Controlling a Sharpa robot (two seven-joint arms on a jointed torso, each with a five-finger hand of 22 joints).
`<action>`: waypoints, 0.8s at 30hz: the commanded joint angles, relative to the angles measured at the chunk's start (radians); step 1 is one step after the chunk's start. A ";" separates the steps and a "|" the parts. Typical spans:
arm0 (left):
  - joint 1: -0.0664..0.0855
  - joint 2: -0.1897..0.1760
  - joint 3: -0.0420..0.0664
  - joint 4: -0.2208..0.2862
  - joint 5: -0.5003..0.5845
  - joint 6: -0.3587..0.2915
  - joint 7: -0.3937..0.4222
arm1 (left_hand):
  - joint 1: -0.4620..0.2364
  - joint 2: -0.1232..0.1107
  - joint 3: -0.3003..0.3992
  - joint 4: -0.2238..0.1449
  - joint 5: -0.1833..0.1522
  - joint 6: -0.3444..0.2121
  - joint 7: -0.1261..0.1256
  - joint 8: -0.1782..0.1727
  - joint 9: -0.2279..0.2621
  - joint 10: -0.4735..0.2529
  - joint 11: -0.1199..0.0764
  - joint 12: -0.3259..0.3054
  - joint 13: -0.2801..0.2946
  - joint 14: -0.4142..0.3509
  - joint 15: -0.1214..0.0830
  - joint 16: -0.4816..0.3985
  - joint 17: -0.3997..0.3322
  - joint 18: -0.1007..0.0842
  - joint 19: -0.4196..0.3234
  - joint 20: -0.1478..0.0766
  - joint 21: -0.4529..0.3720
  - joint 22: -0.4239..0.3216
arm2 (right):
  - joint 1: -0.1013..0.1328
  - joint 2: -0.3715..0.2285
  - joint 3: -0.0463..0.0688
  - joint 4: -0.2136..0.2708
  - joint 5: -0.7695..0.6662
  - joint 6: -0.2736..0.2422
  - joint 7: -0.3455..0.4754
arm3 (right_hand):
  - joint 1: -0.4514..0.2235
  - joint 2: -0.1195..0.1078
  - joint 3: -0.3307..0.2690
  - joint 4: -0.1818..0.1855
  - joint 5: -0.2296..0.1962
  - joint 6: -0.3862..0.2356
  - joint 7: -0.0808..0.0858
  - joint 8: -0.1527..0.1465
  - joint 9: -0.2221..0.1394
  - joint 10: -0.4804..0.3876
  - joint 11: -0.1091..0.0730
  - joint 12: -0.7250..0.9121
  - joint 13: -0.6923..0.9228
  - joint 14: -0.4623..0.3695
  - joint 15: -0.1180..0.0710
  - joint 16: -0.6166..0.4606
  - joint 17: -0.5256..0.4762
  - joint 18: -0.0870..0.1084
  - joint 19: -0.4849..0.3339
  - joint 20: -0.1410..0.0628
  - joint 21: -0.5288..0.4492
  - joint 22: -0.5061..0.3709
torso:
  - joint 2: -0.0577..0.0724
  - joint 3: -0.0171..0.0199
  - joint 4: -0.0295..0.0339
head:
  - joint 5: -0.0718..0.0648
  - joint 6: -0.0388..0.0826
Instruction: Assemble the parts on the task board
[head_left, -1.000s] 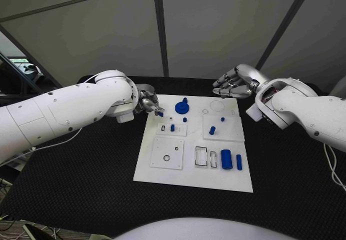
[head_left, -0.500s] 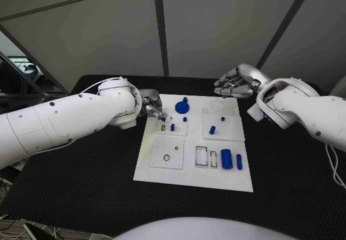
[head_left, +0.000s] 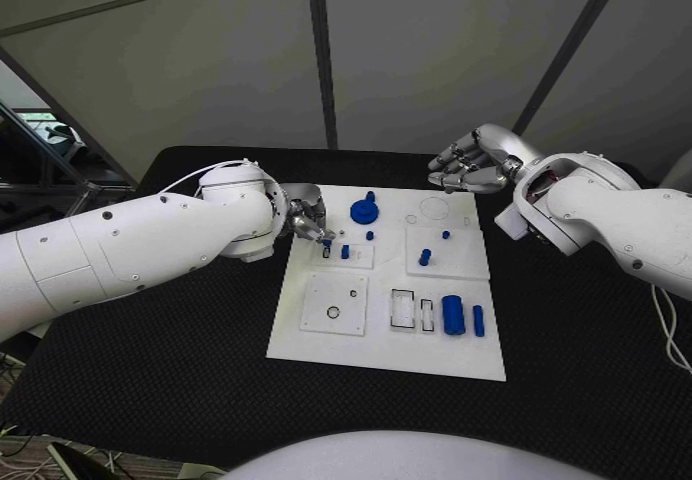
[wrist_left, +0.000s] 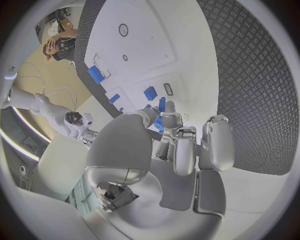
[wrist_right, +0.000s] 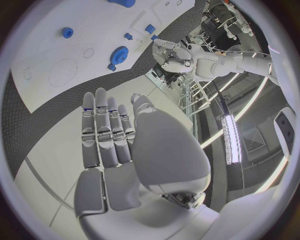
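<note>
I have the task board (head_left: 387, 345) lying flat in the middle of the black table (head_left: 173, 340), with bare mat all round its edges and the widest open strips on the left and right sides.

My left hand (head_left: 306, 218) sits at the board's far left edge. From the left wrist view its fingers (wrist_left: 184, 150) are curled in, and a small blue part (wrist_left: 159, 123) shows at the fingertips; it looks pinched there, though I cannot be sure the part is clear of the board. Just beside it a blue peg (head_left: 345, 253) stands in the upper left plate.

My right hand (head_left: 469, 168) hovers off the board's far right corner, over the mat. Its fingers (wrist_right: 106, 131) lie straight and pressed side by side, holding nothing.

Between the two hands the round blue knob (head_left: 364, 211) sits near the far edge. The blue cylinder (head_left: 453, 318) and a thin blue bar (head_left: 477, 322) lie together close to the right edge, well apart from both hands.
</note>
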 joint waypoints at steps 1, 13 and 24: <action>-0.003 -0.001 -0.001 0.000 -0.017 0.023 -0.007 | -0.001 -0.006 0.123 -0.116 0.005 0.005 -0.002 0.005 0.001 0.008 0.001 0.006 0.001 0.100 -0.004 0.006 0.253 -0.011 0.007 -0.001 0.004 0.064 | 0.002 0.001 0.001 0.002 -0.001 0.003 0.010 | -0.009 0.005 0.006 -0.001 0.004 0.001 0.005 0.006 0.000 -0.008 0.001 -0.002 -0.001 -0.004 0.001 -0.005 -0.001 0.011 0.007 0.000 -0.004 -0.001 | -0.001 0.0003 0.0002 | 0.001 -0.002; -0.022 0.004 -0.002 -0.013 -0.017 0.028 -0.013 | -0.002 -0.006 0.126 -0.115 0.004 0.005 -0.002 0.005 0.001 0.008 0.001 0.005 -0.001 0.100 -0.004 0.006 0.253 -0.011 0.007 -0.001 0.004 0.065 | 0.002 0.001 0.001 0.001 -0.001 0.003 0.010 | -0.010 0.005 0.008 -0.001 0.004 0.002 0.005 0.006 0.000 -0.006 0.000 -0.002 -0.002 -0.004 0.000 -0.005 -0.002 0.011 0.007 0.000 -0.005 -0.002 | 0.000 0.0004 0.0002 | -0.001 -0.003; -0.024 0.003 -0.002 -0.009 -0.017 0.053 -0.012 | -0.002 -0.006 0.126 -0.115 0.004 0.005 -0.002 0.005 0.001 0.008 0.001 0.005 -0.001 0.100 -0.004 0.006 0.253 -0.011 0.007 -0.001 0.004 0.065 | 0.002 0.002 0.001 0.002 -0.001 0.003 0.015 | -0.010 0.005 0.008 -0.001 0.004 0.002 0.005 0.007 0.000 -0.006 0.000 -0.001 -0.002 -0.004 0.000 -0.005 -0.002 0.011 0.007 0.000 -0.005 -0.002 | -0.001 0.0003 -0.0002 | 0.001 -0.004</action>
